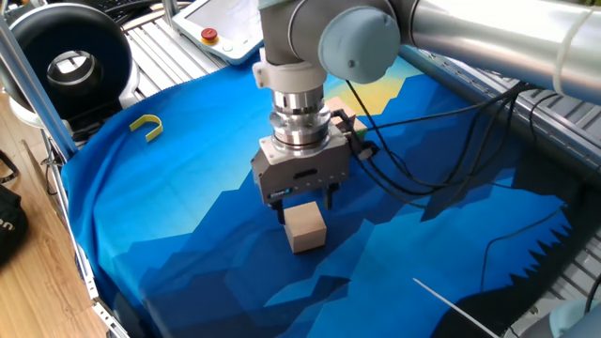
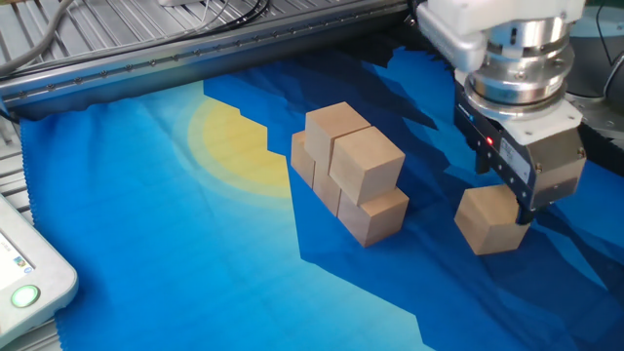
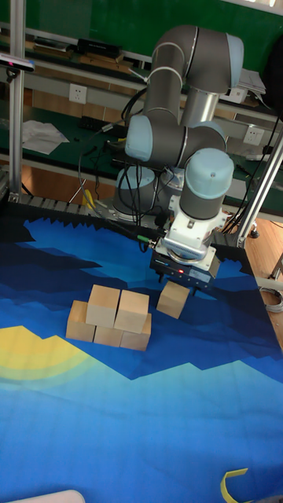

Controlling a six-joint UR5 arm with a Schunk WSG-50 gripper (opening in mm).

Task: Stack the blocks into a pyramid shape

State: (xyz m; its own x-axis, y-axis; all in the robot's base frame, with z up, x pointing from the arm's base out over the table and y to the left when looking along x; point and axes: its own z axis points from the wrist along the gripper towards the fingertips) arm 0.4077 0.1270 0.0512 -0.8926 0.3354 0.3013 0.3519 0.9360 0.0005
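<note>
One loose tan block lies on the blue cloth, also visible in the other fixed view as block and in the tall view as block. My gripper hangs open right over it, one finger at each side, fingertips about level with its top. The same gripper stands to the right of the stack. The stack has three blocks in its bottom row and two on top; it shows in the tall view as stack. In the one fixed view the arm hides most of the stack.
A small yellow hook lies at the cloth's far left edge. Black cables trail from the wrist across the cloth. A black round device and a teach pendant sit beyond the cloth.
</note>
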